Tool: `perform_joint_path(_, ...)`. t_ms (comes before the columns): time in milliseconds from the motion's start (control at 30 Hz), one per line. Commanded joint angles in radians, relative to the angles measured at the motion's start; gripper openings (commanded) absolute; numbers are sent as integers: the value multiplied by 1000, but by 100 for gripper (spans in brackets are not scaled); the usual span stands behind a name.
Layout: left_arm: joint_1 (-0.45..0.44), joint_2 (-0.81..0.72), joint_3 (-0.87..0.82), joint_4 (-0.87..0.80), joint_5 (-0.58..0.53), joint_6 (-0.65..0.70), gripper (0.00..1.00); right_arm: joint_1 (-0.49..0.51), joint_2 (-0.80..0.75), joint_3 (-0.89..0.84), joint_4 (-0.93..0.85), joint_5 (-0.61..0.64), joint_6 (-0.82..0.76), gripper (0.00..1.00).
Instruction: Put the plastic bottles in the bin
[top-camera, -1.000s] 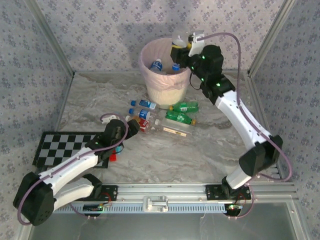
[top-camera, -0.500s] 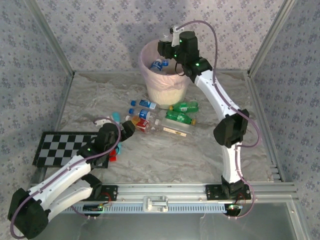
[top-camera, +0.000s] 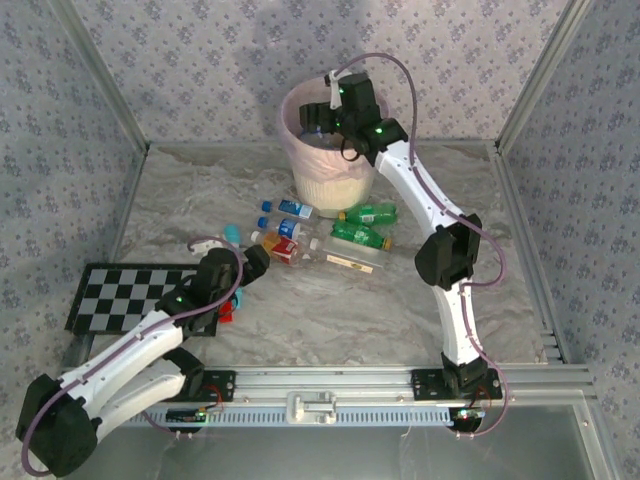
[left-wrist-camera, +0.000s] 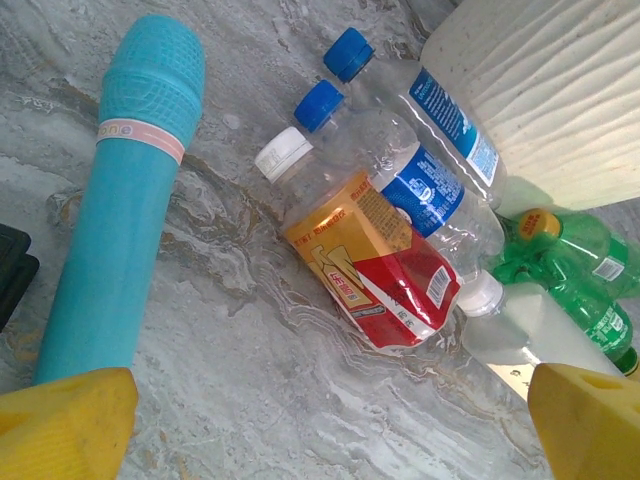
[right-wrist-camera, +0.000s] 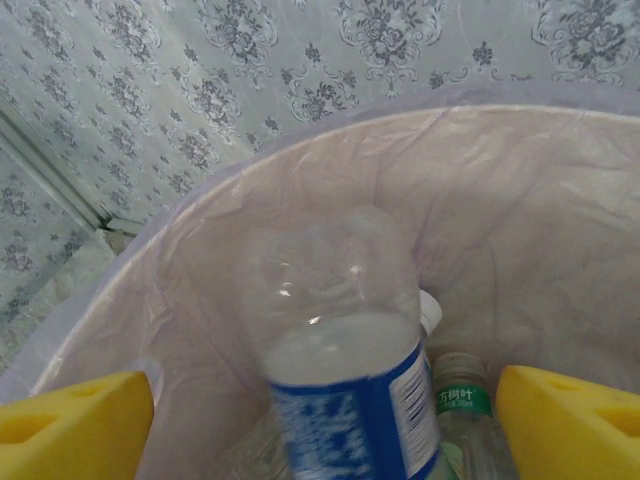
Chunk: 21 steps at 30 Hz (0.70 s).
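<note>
My right gripper hangs over the bin, a cream wastebasket with a pink liner. Its yellow fingers stand wide apart, open. A clear blue-labelled bottle sits between them, touching neither, above the bin's inside. A green-labelled bottle lies in the bin. My left gripper is open, low over the table, just short of the red-labelled bottle. Blue-capped bottles and green bottles lie beyond it, beside the bin's wall.
A teal stick-like tool lies left of the bottles, close to my left finger. A checkerboard mat lies at the near left under the left arm. Patterned walls and metal posts close in the table on three sides.
The right arm swung left over the bin's mouth and its jaws opened, letting go of the blue-labelled bottle. The left arm drew back slightly from the red-labelled bottle, then held still.
</note>
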Motion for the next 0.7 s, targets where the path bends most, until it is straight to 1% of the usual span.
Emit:
perform_joint_path(0,6,8,12,9,-8,-19,100,6,-32,37,-27,28,-20,99)
perform_joint_path(100,6,16,12,11,-8,-32,100,12,-86,5,-35,41,-33,100)
perform_joint_path(233,6,25,14,17,-25,-52,100,26,-222,-139,-5,49,-40,100)
perform_joint_path(300,6,28,15,23,-37,-65,100,36,-316,-257,34,53,-38,100)
perform_joint_path(433,6,40,15,40,-70,-98,100,68,-534,-583,174,100,-12,100)
perform_joint_path(500,4,53,17,53,-86,-111,100,82,-645,-750,252,103,14,100)
perform_joint_path(567,4,80,22,72,-91,-120,100,101,-747,-906,304,105,42,100)
perform_joint_path(667,2,142,50,81,-85,-146,100,134,-861,-1080,341,122,103,100)
